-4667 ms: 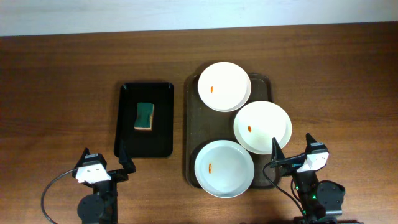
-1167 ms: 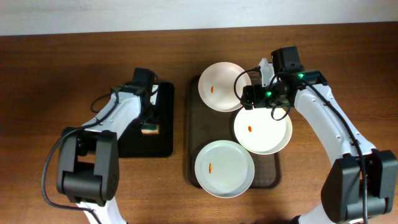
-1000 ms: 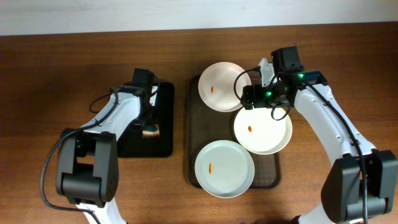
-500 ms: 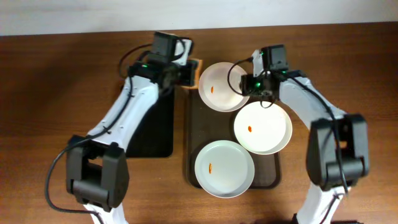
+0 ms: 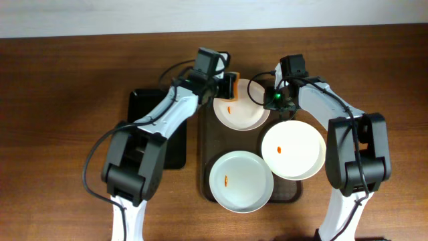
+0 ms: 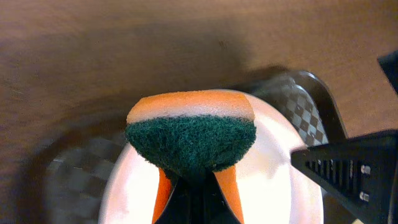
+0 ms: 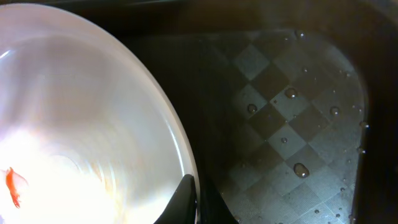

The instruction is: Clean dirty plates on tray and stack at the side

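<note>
top plate [image 5: 241, 107]: sitting at the far end of the tray [image 5: 207, 144], its orange-red smear left of centre and not yet touched.
right plate [image 5: 293, 149]: lying with its outer edge hanging over the tray's right rim; it is showing its smear too.
bottom plate [image 5: 241, 181]: resting at the near end of the tray, smear in place.
progress: i am judging that no plate is clean and none is stacked at the side; the first wipe is only starting, so all three wipes and the stacking are remaining.
right gripper [image 5: 269, 102]: i am pinching the right-hand rim of the top plate with the jaws closed over its edge, as the right wrist view is showing, steadying it.
left gripper [image 5: 226, 86]: i am clamping the sponge [image 6: 191, 134] between closed fingers, green scrub face forward, holding it over the plate's far-left edge; i cannot tell whether it is touching.
tray surface: water drops are sitting on the chequered floor beside the plate.
black sponge tray [image 5: 144, 127]: lying left of the tray, with no sponge showing on the part in view.
</note>
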Controlling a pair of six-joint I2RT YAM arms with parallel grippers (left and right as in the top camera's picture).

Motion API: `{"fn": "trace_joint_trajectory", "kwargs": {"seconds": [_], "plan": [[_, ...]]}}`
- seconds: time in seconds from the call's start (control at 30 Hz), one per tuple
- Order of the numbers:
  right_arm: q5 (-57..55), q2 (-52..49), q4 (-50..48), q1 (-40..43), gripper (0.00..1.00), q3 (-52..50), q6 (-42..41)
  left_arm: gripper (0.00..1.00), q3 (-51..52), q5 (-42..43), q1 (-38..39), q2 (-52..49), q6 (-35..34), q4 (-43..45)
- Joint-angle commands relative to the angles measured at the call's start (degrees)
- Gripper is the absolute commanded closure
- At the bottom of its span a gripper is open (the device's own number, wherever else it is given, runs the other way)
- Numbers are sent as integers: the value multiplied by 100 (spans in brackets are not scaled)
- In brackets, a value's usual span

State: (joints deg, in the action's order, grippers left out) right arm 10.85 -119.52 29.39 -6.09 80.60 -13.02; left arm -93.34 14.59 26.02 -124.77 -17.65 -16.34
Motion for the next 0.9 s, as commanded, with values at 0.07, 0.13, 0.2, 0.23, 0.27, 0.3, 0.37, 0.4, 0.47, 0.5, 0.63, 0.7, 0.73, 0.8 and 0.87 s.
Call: {"fn": "trace_joint_trajectory", "kwargs": {"seconds": [0.07, 0.13, 0.2, 0.23, 0.27, 0.3, 0.37, 0.4, 0.47, 0.5, 0.63, 0.7, 0.73, 0.8, 0.87], "plan": [[-107, 35, 251, 17, 96, -11, -1207, 100, -105, -63, 494, -262, -780, -79], [-103, 35, 323, 17, 96, -11, -1451, 100, -105, -90, 501, -313, -1204, -297], [-103, 35, 363, 15, 96, -11, -1451, 100, -105, -107, 501, -487, -1261, -348], [-101, 35, 387, 15, 96, -11, -1451, 100, -105, -212, 501, -632, -1255, -393], [-101, 35, 396, 15, 96, -11, -1449, 100, -105, -444, 501, -748, -1217, -485], [-101, 35, 420, 17, 96, -11, -1449, 100, -105, -638, 501, -837, -935, -590], [-101, 35, 452, 17, 96, -11, -1449, 100, -155, -1419, 496, -861, -216, -984], [-103, 35, 466, 17, 96, -11, -1449, 100, -225, -1768, 496, -861, -26, -1187], [-103, 35, 479, 17, 96, -11, -1449, 100, -378, -2474, 496, -861, 459, -1572], [-103, 35, 498, 17, 96, -11, -1449, 100, -452, -2780, 498, -861, 697, -1659], [-103, 35, 584, 17, 96, -11, -1449, 100, -898, -4223, 564, -861, 1156, -2120], [-105, 35, 584, 17, 96, -11, -1449, 100, -1351, -4424, 688, -861, 1152, -2505], [-105, 35, 584, 17, 96, -11, -1447, 100, -1576, -4426, 734, -861, 1150, -2726], [-103, 35, 586, 17, 96, -11, -1425, 100, -2011, -4444, 782, -861, 986, -3158], [-103, 35, 603, 17, 96, -11, -1425, 100, -2374, -4129, 769, -861, 789, -3506]]}}
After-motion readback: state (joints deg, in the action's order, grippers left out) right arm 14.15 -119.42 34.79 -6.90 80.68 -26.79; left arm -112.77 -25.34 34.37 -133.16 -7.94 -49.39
